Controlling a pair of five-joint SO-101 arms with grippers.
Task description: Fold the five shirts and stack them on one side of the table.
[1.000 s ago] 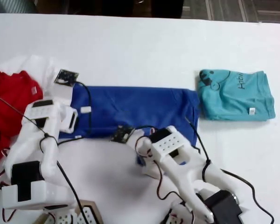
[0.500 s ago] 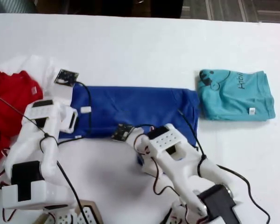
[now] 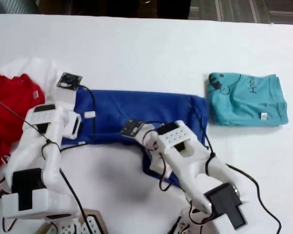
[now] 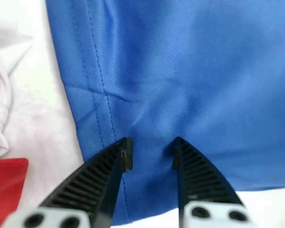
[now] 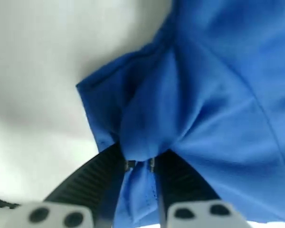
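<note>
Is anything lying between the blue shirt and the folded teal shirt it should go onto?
Nothing visible does. The blue shirt lies beside the teal shirt on the table, and the right gripper has its jaws shut on it.

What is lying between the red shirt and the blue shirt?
A crumpled white garment lies between the red shirt and the blue shirt, as the high view shows; the left wrist view shows it too.
</note>
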